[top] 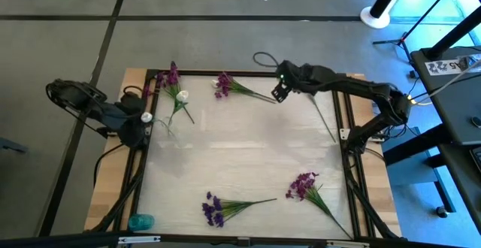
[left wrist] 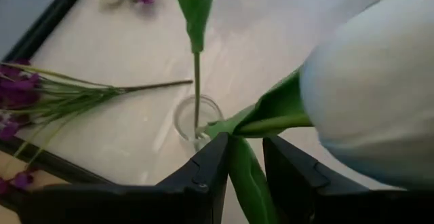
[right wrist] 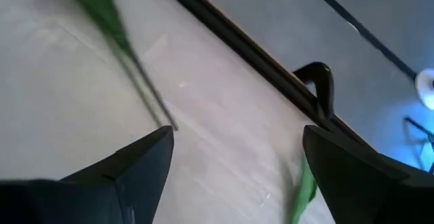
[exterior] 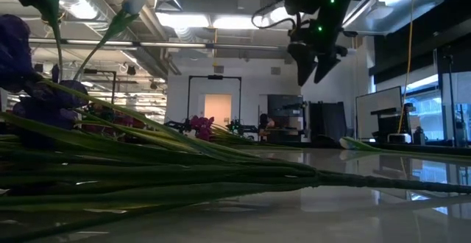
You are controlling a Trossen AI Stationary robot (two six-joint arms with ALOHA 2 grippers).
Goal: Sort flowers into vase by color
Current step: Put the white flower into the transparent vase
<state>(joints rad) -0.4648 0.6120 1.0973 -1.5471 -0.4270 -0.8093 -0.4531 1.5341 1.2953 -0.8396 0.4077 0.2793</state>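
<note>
A pale table top (top: 248, 165) framed by dark rails is seen. On it, purple flower sprigs (top: 239, 88) (top: 229, 205) (top: 310, 190) and a clear glass vase (left wrist: 196, 119) are placed.

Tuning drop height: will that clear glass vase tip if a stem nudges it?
Probably tippy: the glass vase looks small and narrow, and already holds a tall stem. The left gripper grips a white flower; likely top-heavy, so lower it gently.

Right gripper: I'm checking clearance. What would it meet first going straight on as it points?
Probably the bare table: the right gripper, fingers open, aims between two green stems. Depth is unclear.
</note>
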